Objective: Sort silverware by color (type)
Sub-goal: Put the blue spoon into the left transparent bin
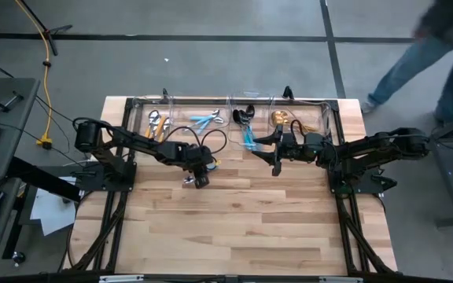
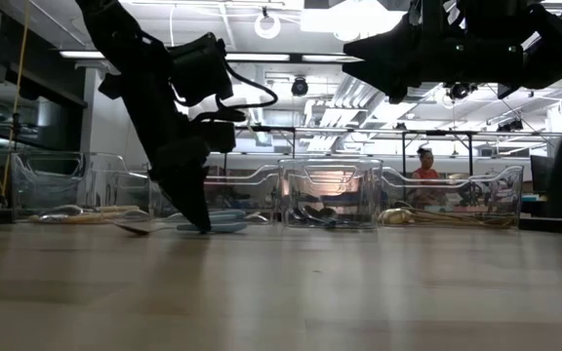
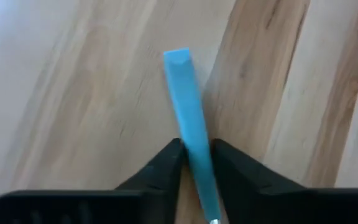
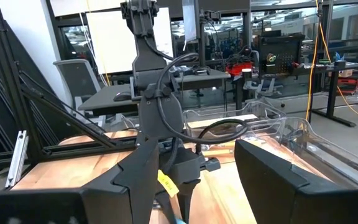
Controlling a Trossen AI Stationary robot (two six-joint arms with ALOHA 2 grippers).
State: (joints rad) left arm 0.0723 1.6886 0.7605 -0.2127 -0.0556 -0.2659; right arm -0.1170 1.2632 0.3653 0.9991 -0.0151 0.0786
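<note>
the near half of the bench is bare and free to pass; along the far edge the bins block.

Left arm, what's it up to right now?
The left gripper is down on the wooden table, its fingers on either side of a light-blue-handled utensil that lies flat on the wood. The clear bins along the far edge already hold sorted silverware: orange-handled, light-blue, dark and gold pieces in separate compartments. The right gripper hovers open near the middle bins, holding nothing.
</note>
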